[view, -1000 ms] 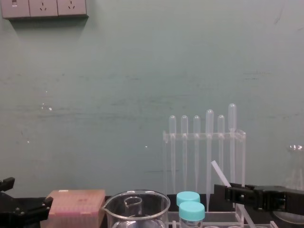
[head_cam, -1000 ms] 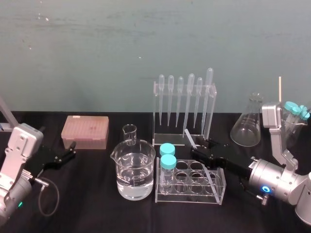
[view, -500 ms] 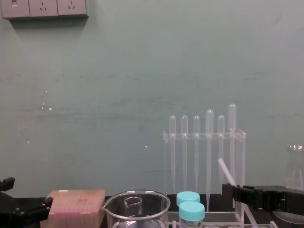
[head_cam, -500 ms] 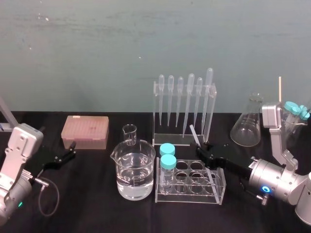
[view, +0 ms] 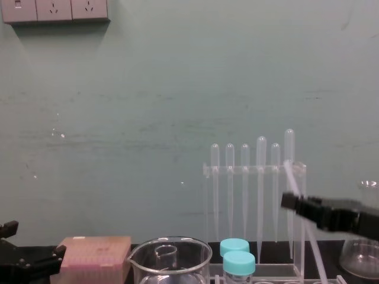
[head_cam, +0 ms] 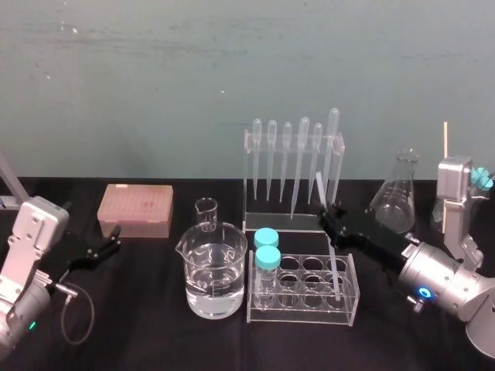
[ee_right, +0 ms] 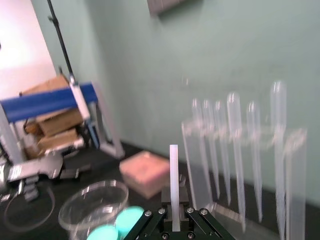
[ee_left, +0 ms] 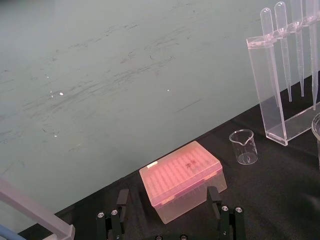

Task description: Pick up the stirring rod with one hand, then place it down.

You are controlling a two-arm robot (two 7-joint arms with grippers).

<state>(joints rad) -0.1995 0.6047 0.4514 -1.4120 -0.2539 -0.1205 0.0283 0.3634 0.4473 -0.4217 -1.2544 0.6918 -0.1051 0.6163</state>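
The right gripper (head_cam: 334, 219) is clenched on the rod (head_cam: 320, 193), holding it tilted above the tube rack (head_cam: 302, 313), just in front of the pipette stand (head_cam: 255, 178). The left gripper (head_cam: 110, 241) rests released on the table (head_cam: 155, 325), far left. To set the rod down well, it likely needs carrying clear of the glassware, levelling, and lowering gently before letting go. The head view shows the rod's lower end over the rack's wells. The chest view shows its height and slant from the side. The right wrist view shows the fingers (ee_right: 207, 226) pinching it.
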